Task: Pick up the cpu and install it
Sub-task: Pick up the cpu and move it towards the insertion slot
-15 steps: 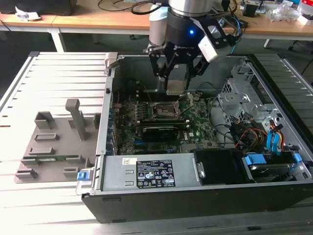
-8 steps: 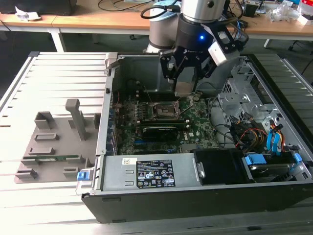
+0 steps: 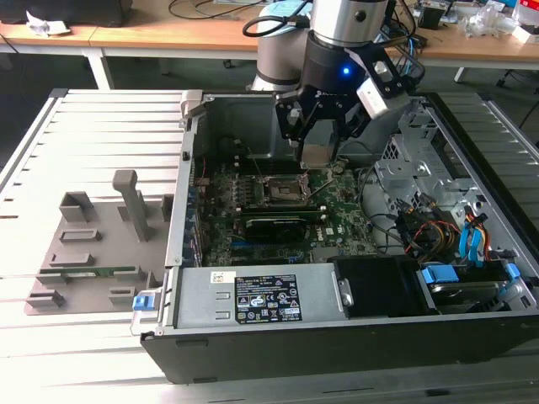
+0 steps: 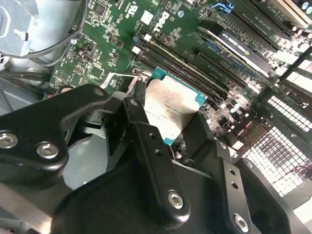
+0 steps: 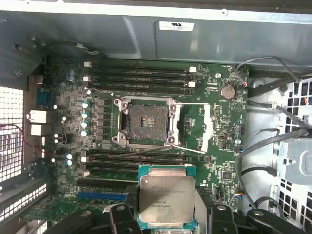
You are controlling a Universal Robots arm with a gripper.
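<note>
Arm (image 3: 347, 29) reaching down – gripper (image 3: 320, 150) clamped on cpu (image 5: 166, 197).

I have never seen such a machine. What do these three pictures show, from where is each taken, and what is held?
This is a robot arm reaching into an open computer case that lies on a metal table. The exterior view comes from a camera standing apart; both wrist views come from cameras riding on the arm, looking past its black jaws. The jaws are shut on the cpu, a flat silver square chip, held above the green motherboard. The black socket with its metal frame is open and empty. On the exterior view's left lies a grey holder.
</note>
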